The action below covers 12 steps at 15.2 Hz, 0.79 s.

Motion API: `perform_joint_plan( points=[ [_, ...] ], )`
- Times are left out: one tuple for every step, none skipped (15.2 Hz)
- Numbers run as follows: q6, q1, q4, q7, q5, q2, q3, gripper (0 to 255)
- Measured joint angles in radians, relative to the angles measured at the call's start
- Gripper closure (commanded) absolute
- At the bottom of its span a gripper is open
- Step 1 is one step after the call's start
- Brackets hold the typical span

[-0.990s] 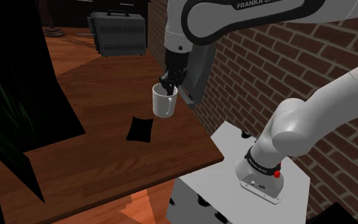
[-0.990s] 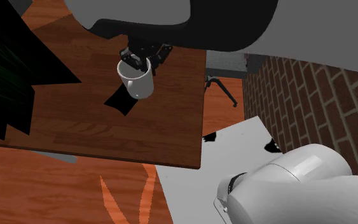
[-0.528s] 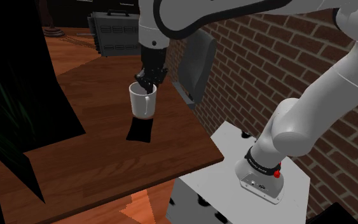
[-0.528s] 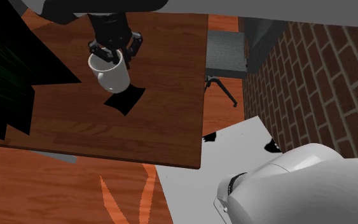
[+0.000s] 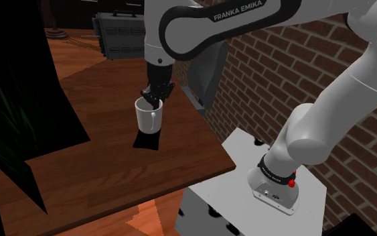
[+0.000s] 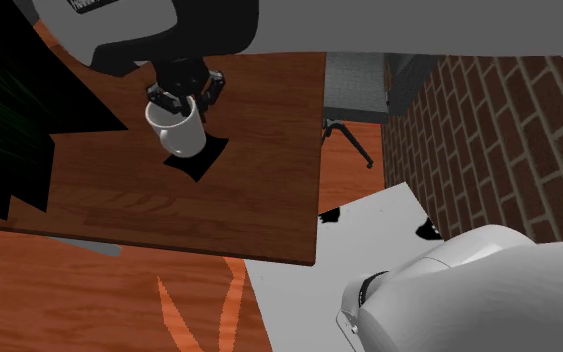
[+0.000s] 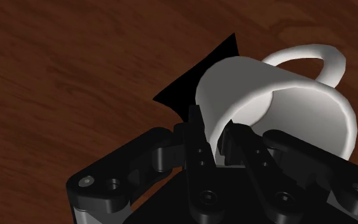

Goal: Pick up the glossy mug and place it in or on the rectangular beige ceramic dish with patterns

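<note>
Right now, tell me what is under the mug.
A flat black rectangle lies on the wooden table beneath the white mug, which the gripper holds by its rim. The mug covers part of it, so whether they touch cannot be seen.

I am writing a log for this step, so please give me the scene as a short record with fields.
mug: white mug, upright
pincer: black pincer, shut on the mug's rim, one finger inside and one outside
dish: drawn as a flat black dish, lying on the table, right under the mug
contact mug and dish: cannot tell
table: brown wood table
background: brick wall beside the table
task state: mug over the dish, not yet released
</note>
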<state>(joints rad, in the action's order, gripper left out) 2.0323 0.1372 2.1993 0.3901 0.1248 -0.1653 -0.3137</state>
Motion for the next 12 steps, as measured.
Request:
perform_joint_plan(
  points=[
    [0.015,0.001,0.013,0.0,0.0,0.003,-0.001,255],
    [0.029,-0.001,0.021,-0.003,-0.001,0.008,0.0,255],
    [0.04,-0.001,0.025,-0.003,-0.002,0.015,-0.001,255],
    [0.054,-0.001,0.036,-0.003,-0.003,0.02,-0.001,255],
    [0.069,0.0,0.049,-0.003,-0.002,0.022,-0.002,255],
    [0.082,-0.001,0.052,-0.003,-0.005,0.031,-0.003,255],
    [0.095,0.001,0.059,0.001,-0.006,0.037,-0.005,255],
    [0.114,0.0,0.07,0.0,-0.008,0.046,-0.006,255],
    [0.122,0.0,0.075,-0.001,-0.008,0.049,-0.006,255],
    [0.127,0.0,0.078,0.0,-0.008,0.051,-0.007,255],
    [0.13,0.0,0.08,0.0,-0.008,0.052,-0.007,255],
    [0.131,0.0,0.081,0.0,-0.008,0.052,-0.007,255]
  ],
)
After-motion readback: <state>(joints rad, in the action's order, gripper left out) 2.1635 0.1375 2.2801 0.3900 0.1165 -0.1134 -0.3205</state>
